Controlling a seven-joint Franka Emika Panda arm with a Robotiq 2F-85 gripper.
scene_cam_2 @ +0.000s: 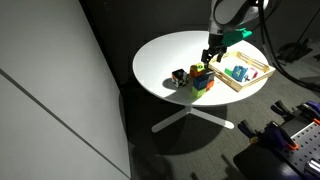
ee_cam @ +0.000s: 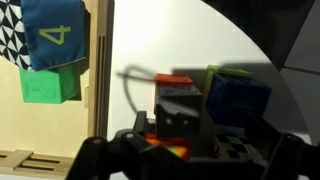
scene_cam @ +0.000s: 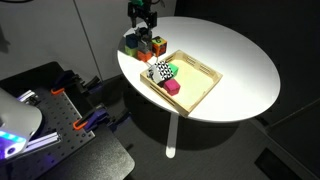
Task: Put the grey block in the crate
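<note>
The grey block (ee_cam: 176,108) shows in the wrist view as a small dark cube in a cluster of toy blocks, next to a blue block (ee_cam: 238,98). The cluster (scene_cam: 146,44) sits near the table edge, beside the crate, in both exterior views (scene_cam_2: 198,78). The crate (scene_cam: 205,72) is a shallow light wooden tray; it also shows in the other exterior view (scene_cam_2: 262,68) and in the wrist view (ee_cam: 100,70). My gripper (ee_cam: 190,145) hangs just above the cluster (scene_cam: 143,22) (scene_cam_2: 213,54). Its fingers are apart, one on either side of the grey block.
The crate holds a black-and-white patterned block (scene_cam: 160,70) with a blue side marked 4, a green block (ee_cam: 50,85) and a pink cube (scene_cam: 172,87). The round white table (scene_cam: 240,55) drops off close behind the cluster.
</note>
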